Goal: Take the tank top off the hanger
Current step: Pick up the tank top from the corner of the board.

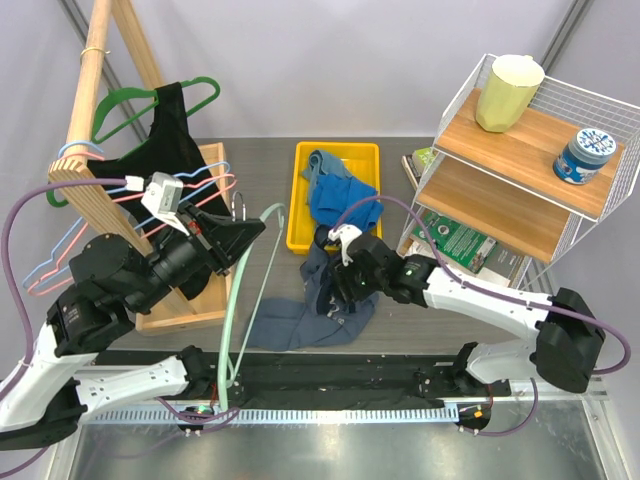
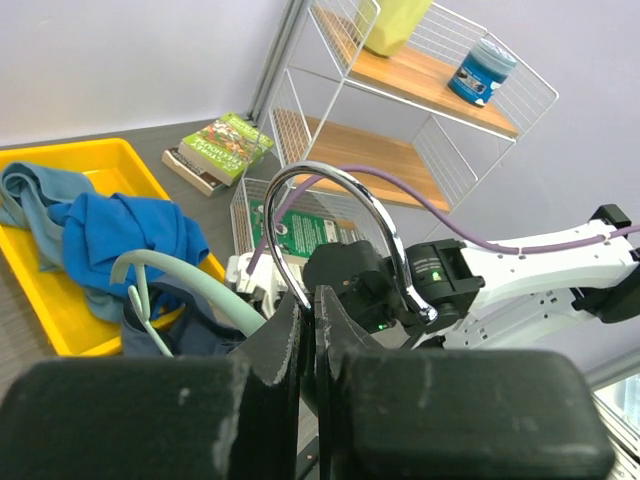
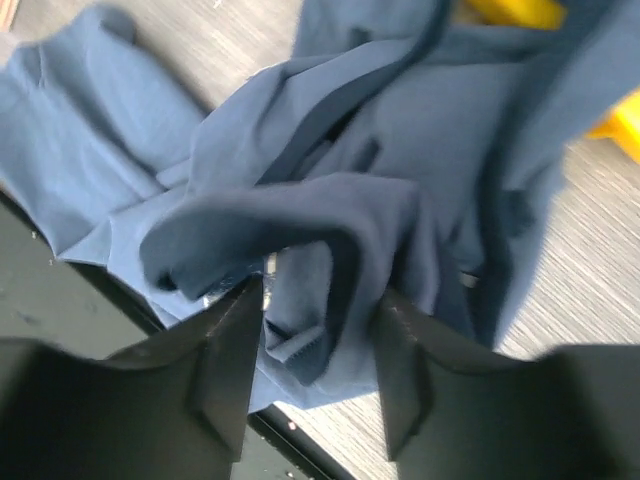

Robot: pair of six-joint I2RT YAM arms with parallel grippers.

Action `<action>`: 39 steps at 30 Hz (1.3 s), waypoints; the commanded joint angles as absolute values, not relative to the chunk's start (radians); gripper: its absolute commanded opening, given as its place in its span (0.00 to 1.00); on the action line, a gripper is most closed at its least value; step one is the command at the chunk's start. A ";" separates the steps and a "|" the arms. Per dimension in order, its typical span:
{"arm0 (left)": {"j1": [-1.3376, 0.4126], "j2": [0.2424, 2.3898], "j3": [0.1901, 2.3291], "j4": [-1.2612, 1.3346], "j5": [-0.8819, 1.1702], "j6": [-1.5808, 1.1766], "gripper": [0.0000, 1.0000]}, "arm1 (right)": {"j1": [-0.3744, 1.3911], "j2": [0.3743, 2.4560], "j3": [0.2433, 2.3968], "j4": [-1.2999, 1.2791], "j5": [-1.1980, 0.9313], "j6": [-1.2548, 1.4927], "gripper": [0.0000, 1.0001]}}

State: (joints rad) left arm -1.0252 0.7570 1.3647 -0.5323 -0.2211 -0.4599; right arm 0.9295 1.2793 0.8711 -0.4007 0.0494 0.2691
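My left gripper (image 1: 245, 228) is shut on the metal hook (image 2: 350, 190) of a mint green hanger (image 1: 233, 310) and holds it tilted above the table. The blue tank top (image 1: 305, 315) lies crumpled on the table beside the hanger's lower part; I cannot tell if they touch. My right gripper (image 1: 338, 275) is down on the tank top. In the right wrist view it (image 3: 318, 345) is open, with a raised fold of the blue cloth (image 3: 350, 150) between its fingers. In the left wrist view the fingers (image 2: 313, 310) pinch the hook's stem.
A yellow tray (image 1: 296, 200) with blue clothes (image 1: 340, 195) stands behind the tank top. A wooden rack (image 1: 95, 100) with several hangers and a black garment (image 1: 170, 130) is at the left. A wire shelf (image 1: 540, 150) holds a yellow cup (image 1: 508, 92), a blue jar (image 1: 586, 155) and books (image 1: 455, 240).
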 commanded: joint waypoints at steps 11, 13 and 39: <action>-1.022 0.704 1.336 -0.489 -0.179 -0.472 0.00 | 1.083 1.473 0.847 -0.241 -0.031 0.199 1.00; -1.022 0.696 1.335 -0.495 -0.184 -0.471 0.00 | 1.117 1.508 0.833 -0.223 0.007 0.202 1.00; -1.022 0.580 1.244 -0.476 -0.077 -0.497 0.00 | 1.232 1.300 0.816 -0.162 0.632 0.283 0.01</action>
State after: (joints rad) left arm -1.0252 0.6075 1.2530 -0.5323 -0.1211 -0.4850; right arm 1.2312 1.4483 0.7433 -0.1547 0.4728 0.2962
